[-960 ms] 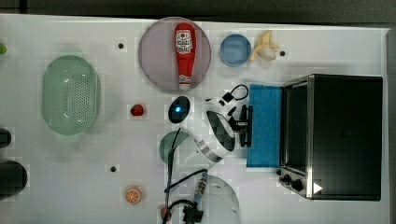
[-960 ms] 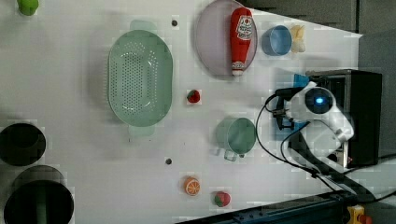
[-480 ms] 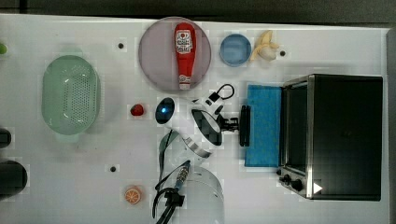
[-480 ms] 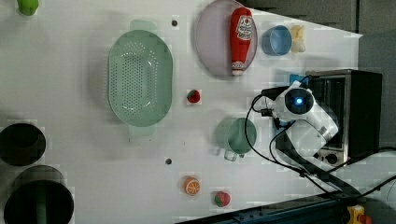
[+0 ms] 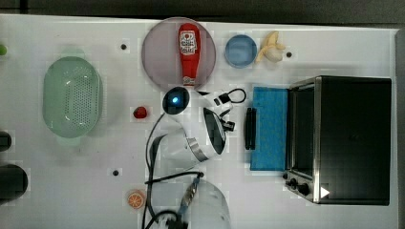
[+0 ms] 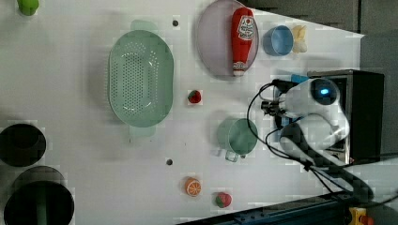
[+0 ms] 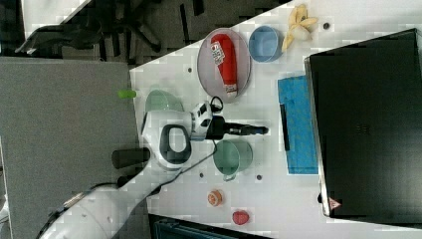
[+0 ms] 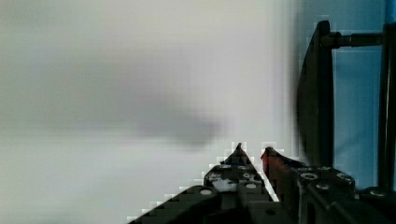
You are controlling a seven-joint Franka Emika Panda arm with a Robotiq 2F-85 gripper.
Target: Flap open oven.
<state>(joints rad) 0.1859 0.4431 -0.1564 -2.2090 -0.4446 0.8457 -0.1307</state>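
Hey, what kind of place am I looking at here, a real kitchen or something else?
Most likely a robot lab's mock kitchen bench, not a real kitchen. A robot arm works over a plain white table set with a toaster oven, its door flapped open, a ketchup bottle on a plate, and what look like toy fruits.

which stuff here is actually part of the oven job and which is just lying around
Part of the job:
oven
its blue flap door, lying open and flat
door handle
gripper

Just lying about:
ketchup bottle on a plate
blue bowl
banana
green colander
green cup
orange slice
small red fruit
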